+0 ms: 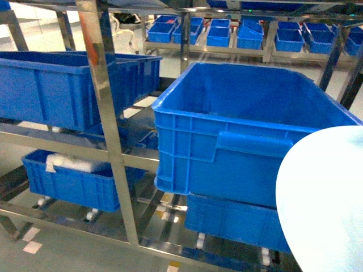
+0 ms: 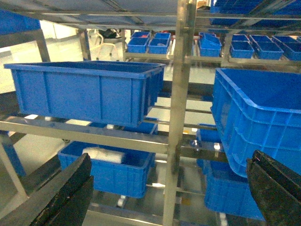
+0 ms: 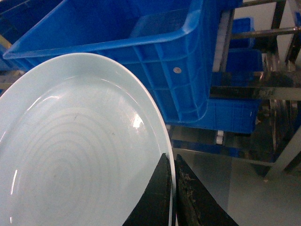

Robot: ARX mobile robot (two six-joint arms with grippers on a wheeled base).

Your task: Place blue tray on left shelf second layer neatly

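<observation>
The blue tray (image 1: pixel 323 198) is a pale round dish filling the lower right of the head view, in front of a big dark-blue crate (image 1: pixel 244 130). In the right wrist view the blue tray (image 3: pixel 75 150) stands on edge, and my right gripper (image 3: pixel 172 188) is shut on its rim, one finger on each face. The left shelf (image 1: pixel 108 124) is a steel rack; its second layer rail (image 1: pixel 51 139) carries a dark-blue crate (image 1: pixel 57 85). My left gripper (image 2: pixel 169 193) is open and empty, facing the rack post (image 2: pixel 181 94). Neither gripper shows in the head view.
The tier below holds a smaller blue crate (image 1: pixel 74 181) with a white bundle (image 1: pixel 71 164) inside. Another crate (image 1: pixel 238 221) sits under the big one. Small blue bins (image 1: pixel 249 31) line a far rack. Grey floor (image 3: pixel 244 193) lies below the tray.
</observation>
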